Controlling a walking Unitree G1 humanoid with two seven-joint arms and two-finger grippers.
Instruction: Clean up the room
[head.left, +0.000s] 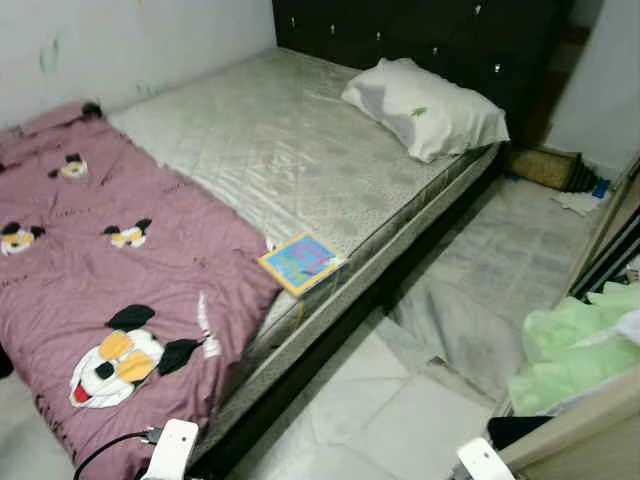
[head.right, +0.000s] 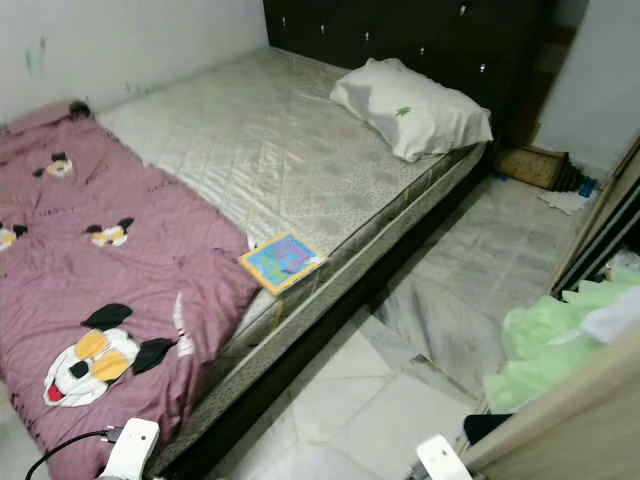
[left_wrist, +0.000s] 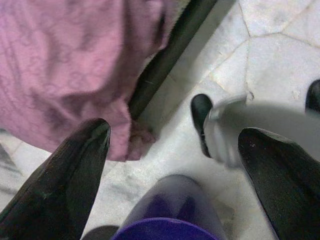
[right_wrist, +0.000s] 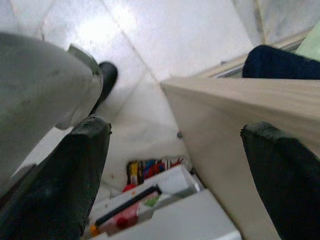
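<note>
The left gripper (left_wrist: 172, 150) hangs low with fingers apart, empty, beside the soft pink blanket (head.left: 110, 280) drooping off the bed. The thin, square, glossy book (head.left: 301, 262) lies flat on the mattress (head.left: 270, 140) edge, ahead and up, slightly nearer the left arm. The right gripper (right_wrist: 175, 150) hangs spread beside a pale wooden panel (right_wrist: 240, 115).

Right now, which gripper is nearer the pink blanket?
Left. The left gripper hangs open beside the bed, right by the drooping edge of the pink blanket. The right gripper, also open, hangs over the floor by a wooden panel, away from the blanket.
</note>
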